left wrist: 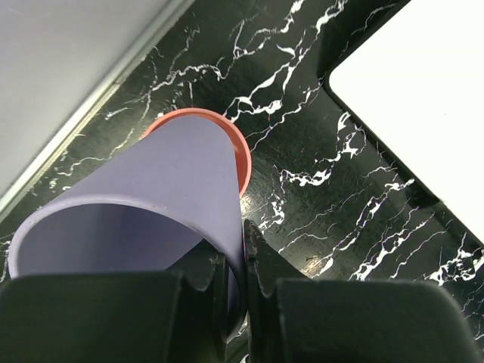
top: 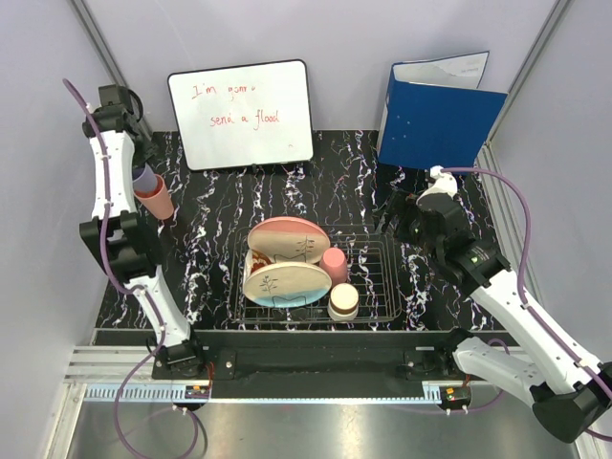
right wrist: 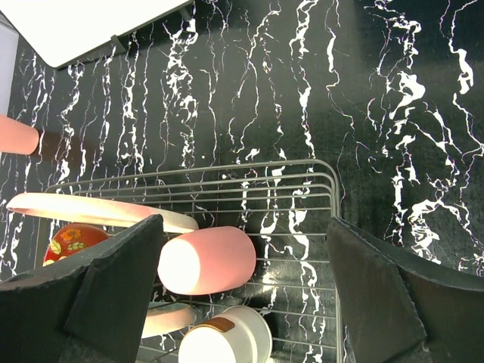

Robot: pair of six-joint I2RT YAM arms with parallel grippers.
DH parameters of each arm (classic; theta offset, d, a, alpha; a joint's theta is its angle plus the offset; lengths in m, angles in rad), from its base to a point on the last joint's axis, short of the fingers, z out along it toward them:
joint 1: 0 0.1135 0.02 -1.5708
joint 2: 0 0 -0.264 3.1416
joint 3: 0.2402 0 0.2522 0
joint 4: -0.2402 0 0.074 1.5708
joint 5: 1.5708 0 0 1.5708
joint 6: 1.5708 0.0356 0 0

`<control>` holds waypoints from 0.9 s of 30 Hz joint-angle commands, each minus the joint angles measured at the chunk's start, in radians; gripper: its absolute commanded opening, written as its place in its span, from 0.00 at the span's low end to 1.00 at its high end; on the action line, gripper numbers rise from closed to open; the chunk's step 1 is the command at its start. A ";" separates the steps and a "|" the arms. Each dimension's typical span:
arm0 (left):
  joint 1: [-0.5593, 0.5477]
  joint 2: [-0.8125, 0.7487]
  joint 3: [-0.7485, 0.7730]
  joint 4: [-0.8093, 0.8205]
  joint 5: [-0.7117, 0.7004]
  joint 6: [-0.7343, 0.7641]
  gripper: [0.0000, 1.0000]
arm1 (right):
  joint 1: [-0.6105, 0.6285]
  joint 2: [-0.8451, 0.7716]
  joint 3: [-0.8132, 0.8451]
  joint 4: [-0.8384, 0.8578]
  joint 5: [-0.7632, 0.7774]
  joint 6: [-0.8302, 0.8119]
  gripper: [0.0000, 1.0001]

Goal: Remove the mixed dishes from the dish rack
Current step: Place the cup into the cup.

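The grey wire dish rack point(top: 382, 287) sits mid-table. In it are a cream-pink plate and a cream-and-light-blue plate, point(top: 287, 237), a pink tumbler point(top: 334, 263) and a cream-and-brown bowl point(top: 343, 301). My left gripper point(top: 143, 175) is at the far left, shut on the wall of a lavender tumbler point(left wrist: 151, 197). That tumbler sits in or just over a salmon-pink tumbler point(left wrist: 240, 155) on the table. My right gripper point(right wrist: 243, 223) is open and empty above the rack's back right corner point(right wrist: 325, 174). The pink tumbler point(right wrist: 208, 259) lies near its left finger and the bowl point(right wrist: 227, 340) is below it.
A whiteboard point(top: 241, 113) leans at the back and a blue folder point(top: 440, 120) stands at back right. A red patterned dish point(right wrist: 72, 238) shows under the rear plate point(right wrist: 91, 210). Grey walls close in on both sides.
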State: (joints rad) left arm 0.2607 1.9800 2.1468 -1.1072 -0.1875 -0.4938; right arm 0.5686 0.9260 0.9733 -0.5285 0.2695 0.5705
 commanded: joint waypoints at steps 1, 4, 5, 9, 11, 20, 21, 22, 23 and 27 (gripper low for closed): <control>0.005 0.003 0.062 0.029 0.037 -0.002 0.00 | 0.001 0.016 -0.005 0.035 -0.004 -0.006 0.96; 0.003 0.023 0.048 0.027 0.037 0.000 0.00 | 0.001 0.025 -0.010 0.041 -0.015 -0.004 0.96; 0.003 0.026 0.044 0.029 0.042 0.001 0.00 | 0.001 0.027 -0.010 0.041 -0.016 -0.006 0.96; 0.003 0.030 0.062 0.026 0.059 0.000 0.33 | 0.001 0.022 -0.013 0.041 -0.010 -0.009 0.96; 0.003 0.014 0.090 0.023 0.051 -0.011 0.54 | 0.002 0.020 -0.013 0.039 -0.010 -0.012 0.96; -0.106 -0.210 0.202 -0.016 -0.049 -0.058 0.95 | 0.001 0.045 -0.013 0.051 -0.029 -0.018 0.96; -0.171 -0.246 0.208 -0.017 -0.056 -0.054 0.95 | 0.001 0.053 -0.015 0.065 -0.054 -0.024 0.96; -0.211 -0.265 0.211 -0.019 -0.066 -0.031 0.95 | 0.001 0.074 -0.016 0.071 -0.074 -0.034 0.95; -0.253 -0.282 0.203 -0.017 -0.076 -0.020 0.94 | 0.001 0.089 -0.013 0.077 -0.099 -0.050 0.95; -0.521 -0.400 0.073 0.051 -0.124 0.041 0.94 | 0.007 0.192 -0.001 0.102 -0.255 -0.072 0.94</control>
State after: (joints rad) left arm -0.0795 1.6943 2.2925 -1.1107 -0.2527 -0.5144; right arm 0.5686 1.0405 0.9600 -0.4797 0.1631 0.5430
